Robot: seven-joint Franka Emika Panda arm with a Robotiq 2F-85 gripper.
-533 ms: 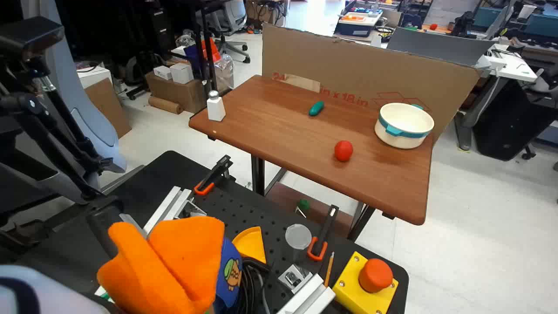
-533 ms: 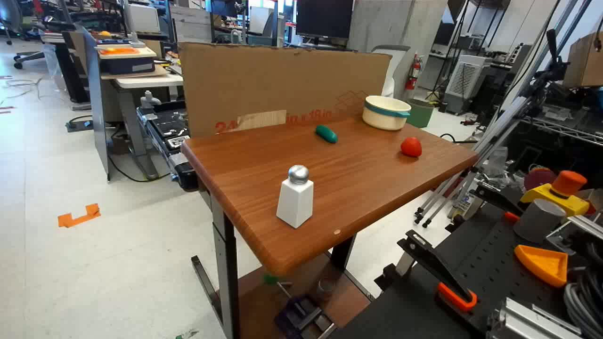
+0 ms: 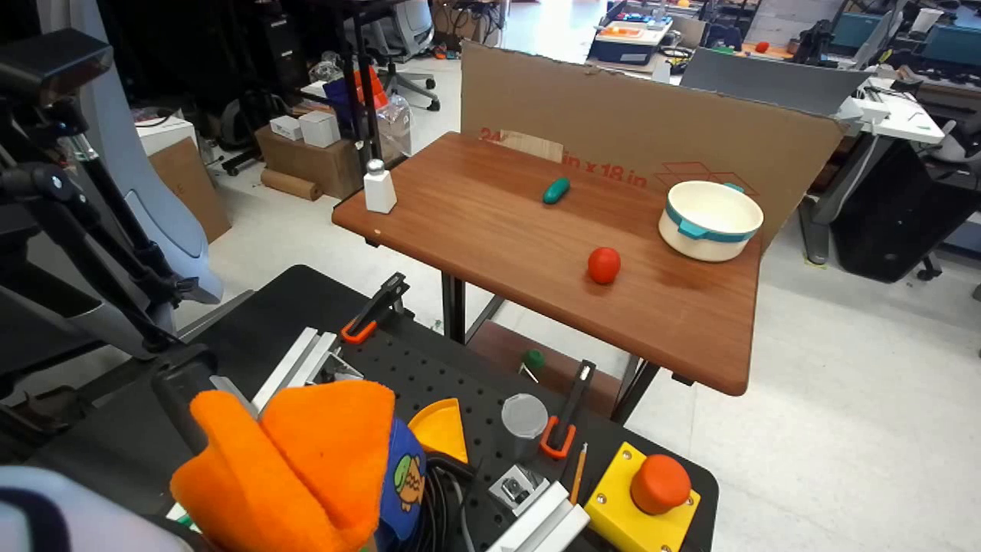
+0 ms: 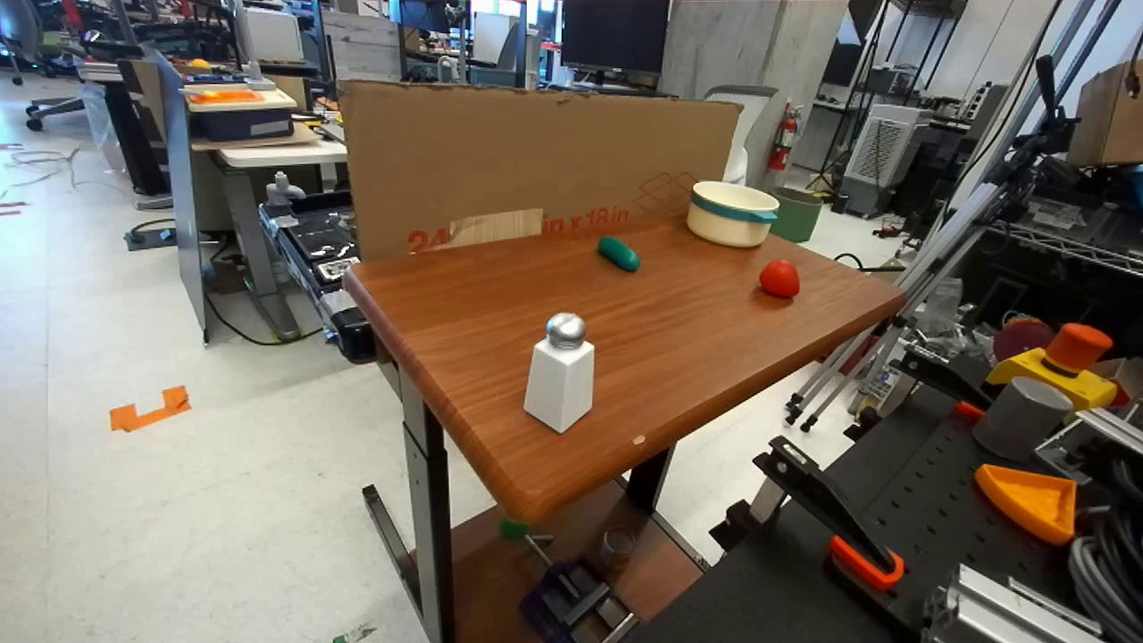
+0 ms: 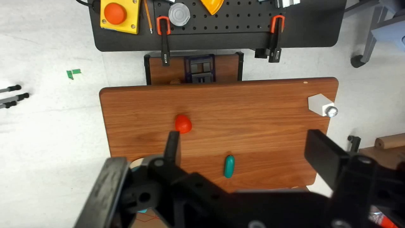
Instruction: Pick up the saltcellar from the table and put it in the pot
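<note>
The white saltcellar (image 3: 379, 190) with a silver cap stands upright near a table corner. It also shows in an exterior view (image 4: 561, 379) and at the right of the wrist view (image 5: 318, 104). The pot (image 3: 709, 222), cream white with a teal band and handles, stands at the table's far end; it also shows in an exterior view (image 4: 730, 219). In the wrist view my left finger hides most of the pot (image 5: 136, 163). My gripper (image 5: 243, 133) is open and empty, high above the table. The gripper is out of both exterior views.
A red object (image 3: 604, 265) and a green object (image 3: 556, 190) lie on the wooden table (image 3: 490, 222) between saltcellar and pot. A cardboard sheet (image 3: 636, 115) stands along the table's back edge. A black bench (image 3: 452, 353) with clamps and a yellow-and-red button (image 3: 651, 498) is in front.
</note>
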